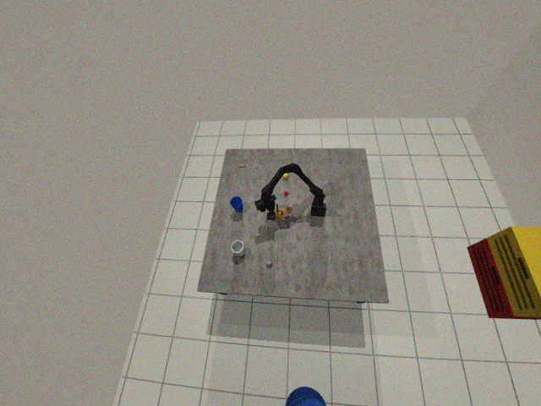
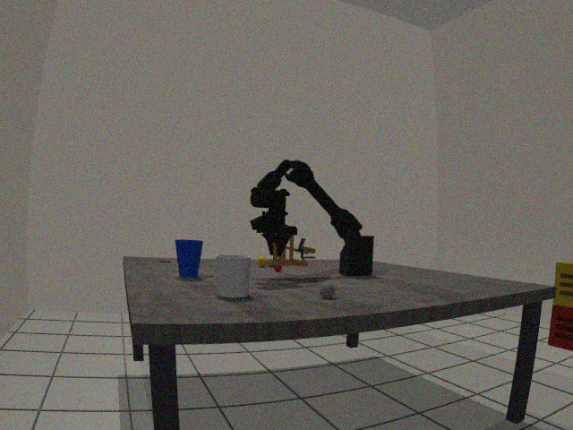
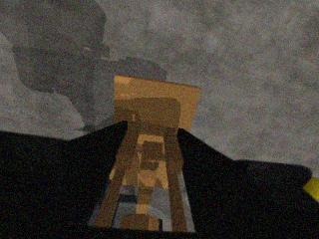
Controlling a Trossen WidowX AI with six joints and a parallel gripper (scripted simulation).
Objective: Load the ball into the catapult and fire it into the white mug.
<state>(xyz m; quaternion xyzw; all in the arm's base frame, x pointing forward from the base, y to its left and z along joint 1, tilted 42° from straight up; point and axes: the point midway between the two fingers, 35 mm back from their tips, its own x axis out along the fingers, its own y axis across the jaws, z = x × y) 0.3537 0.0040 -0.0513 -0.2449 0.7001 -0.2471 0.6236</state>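
Observation:
My gripper points down and is shut on the wooden catapult, gripping its upright frame. The catapult hangs a little above the table, with its shadow below it. Its arm sticks out toward the robot's base, and no ball can be made out on it. The white mug stands upright at the front left. A red ball lies behind the catapult. A yellow ball lies farther back.
A blue cup stands left of the gripper, behind the mug. A grey ball lies near the front, right of the mug. A small orange block lies at the back left.

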